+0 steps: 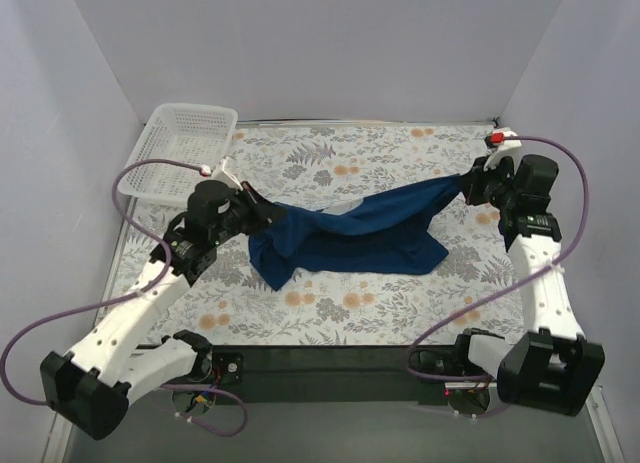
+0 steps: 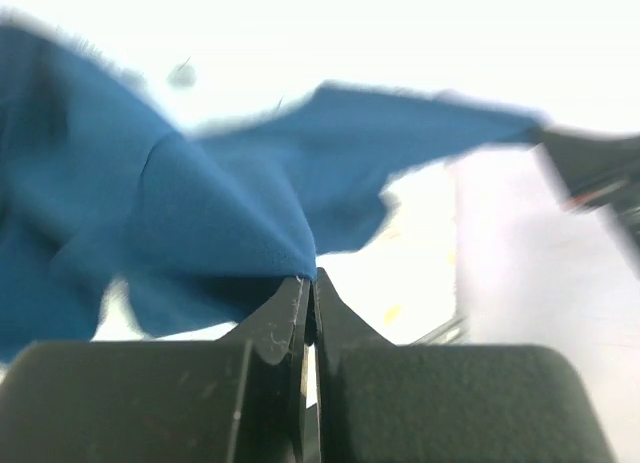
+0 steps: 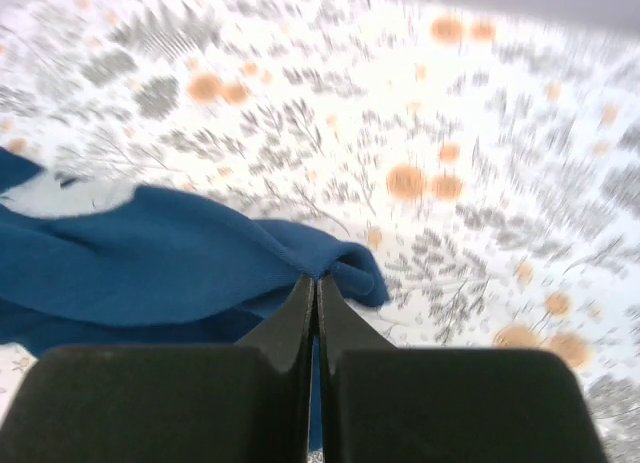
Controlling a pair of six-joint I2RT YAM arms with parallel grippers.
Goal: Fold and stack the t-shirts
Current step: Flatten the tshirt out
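Observation:
A dark navy-blue t-shirt hangs stretched between my two grippers above the floral table cover, its lower part sagging onto the cover. My left gripper is shut on the shirt's left end; in the left wrist view the cloth bunches at the closed gripper. My right gripper is shut on the shirt's right end; in the right wrist view the closed gripper pinches a fold of the shirt. A pale patch shows on the cloth. The mouse print itself cannot be made out.
A white mesh basket stands at the back left corner. The floral table cover is bounded by pale walls on the left, back and right. Purple cables loop beside both arms.

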